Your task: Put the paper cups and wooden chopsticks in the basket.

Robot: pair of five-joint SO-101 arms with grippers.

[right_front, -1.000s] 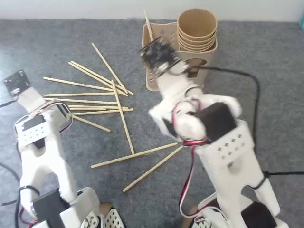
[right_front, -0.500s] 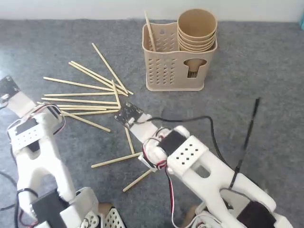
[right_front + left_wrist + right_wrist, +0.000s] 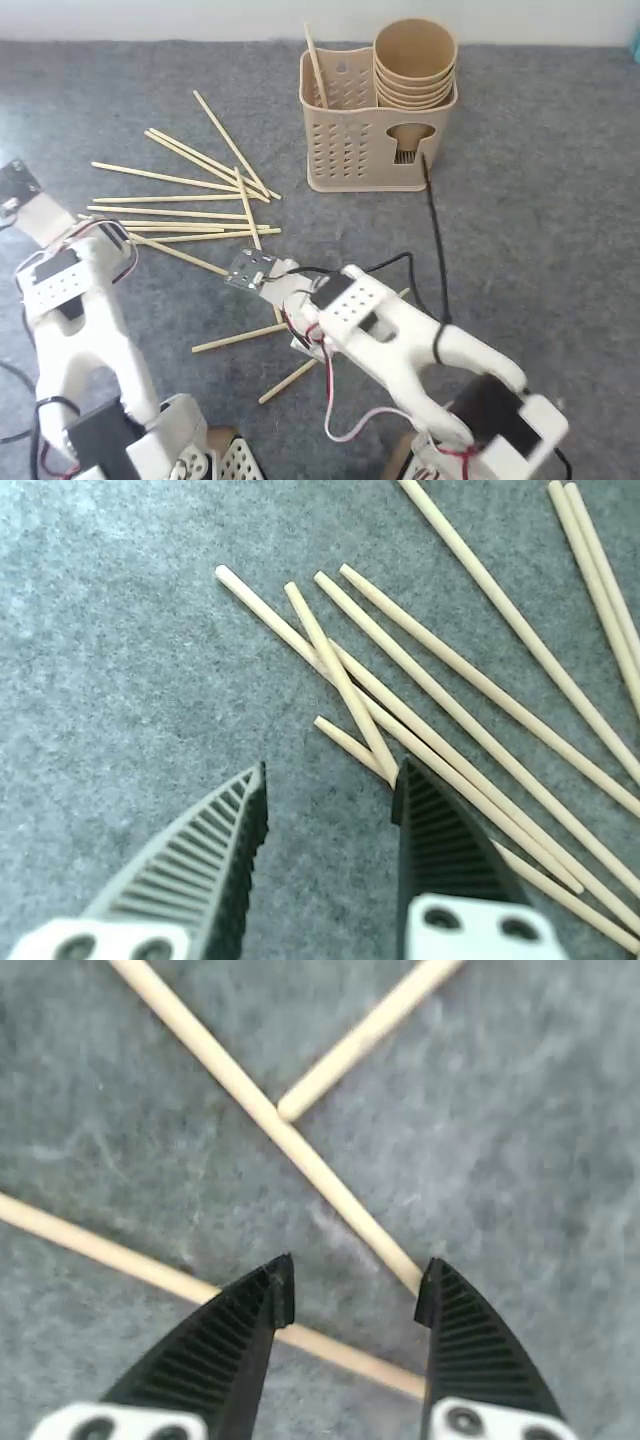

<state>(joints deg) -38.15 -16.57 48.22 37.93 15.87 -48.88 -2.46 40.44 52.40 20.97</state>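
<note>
Wooden chopsticks — three by right gripper

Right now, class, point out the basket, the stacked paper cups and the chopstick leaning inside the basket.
basket (image 3: 355, 150): high view, perforated front wall.
paper cups (image 3: 415, 52): high view, inside the top cup.
chopstick in the basket (image 3: 315, 63): high view, middle of its shaft.

I can read no writing, number, label or sign anywhere I look. The basket has plain perforated walls. The paper cups stacked in it are bare brown, and the wooden chopsticks carry no print that I can make out.
</note>
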